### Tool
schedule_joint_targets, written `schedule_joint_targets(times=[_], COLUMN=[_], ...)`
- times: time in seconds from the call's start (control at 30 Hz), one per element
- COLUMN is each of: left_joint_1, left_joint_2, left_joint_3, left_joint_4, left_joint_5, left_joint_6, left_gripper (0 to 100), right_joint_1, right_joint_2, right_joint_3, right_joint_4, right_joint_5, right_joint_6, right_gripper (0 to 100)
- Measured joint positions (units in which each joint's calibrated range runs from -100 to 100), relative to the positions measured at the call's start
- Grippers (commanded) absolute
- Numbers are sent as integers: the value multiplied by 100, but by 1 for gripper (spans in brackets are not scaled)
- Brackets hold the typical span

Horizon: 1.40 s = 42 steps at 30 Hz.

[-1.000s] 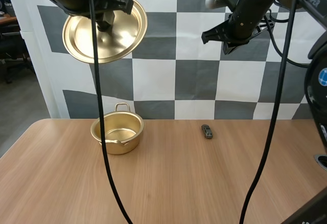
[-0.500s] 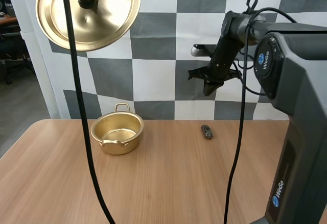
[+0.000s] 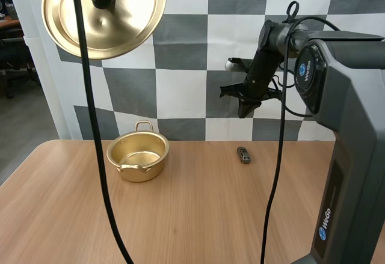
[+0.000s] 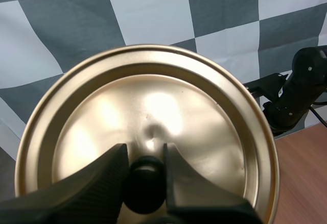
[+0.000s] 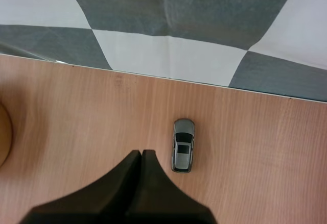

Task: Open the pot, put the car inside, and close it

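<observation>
Gripping with the left pincer (image 4: 145, 169) the black knob (image 4: 145, 185) of the golden lid (image 4: 153, 117), lifted high and well above the open golden pot (image 3: 138, 156), which stands on the bench (image 3: 210, 216). Hanging in the air with the right pincer (image 5: 141, 155), fingers pressed together into one dark wedge and holding nothing, over the bench just beside the small grey toy car (image 5: 182, 145). Lying flat on the bare wood near the far edge, to the right of the pot and well apart from it, not inside.
</observation>
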Motion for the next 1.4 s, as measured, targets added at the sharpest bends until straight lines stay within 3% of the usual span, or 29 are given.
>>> schedule_joint_targets(times=[0.07,0.2,0.27,0.33,0.6,0.9,1.1,1.27,1.4], left_joint_1=[0,0,0,0,0,0,0,0,0], left_joint_2=[0,0,0,0,0,0,0,0,0], left_joint_3=[0,0,0,0,0,0,0,0,0], left_joint_4=[0,-13,-13,-13,-23,-23,7,85,109], left_joint_5=[0,0,0,0,0,0,0,0,0], left_joint_6=[20,65,82,82,74,74,121,130,130], left_gripper=[0,0,0,0,0,0,0,0,0], right_joint_1=[8,45,45,45,45,45,14,-63,-114], right_joint_2=[0,0,0,0,0,12,464,925,1098], right_joint_3=[0,0,0,0,0,0,330,522,522], right_joint_4=[0,0,0,0,0,0,-43,-153,-404], right_joint_5=[0,0,0,0,0,0,0,-1,-17], right_joint_6=[-97,-463,-526,-526,-570,-1153,-1195,-1195,-1195], right_gripper=[32,80,94,100,100,100,99,86,60])
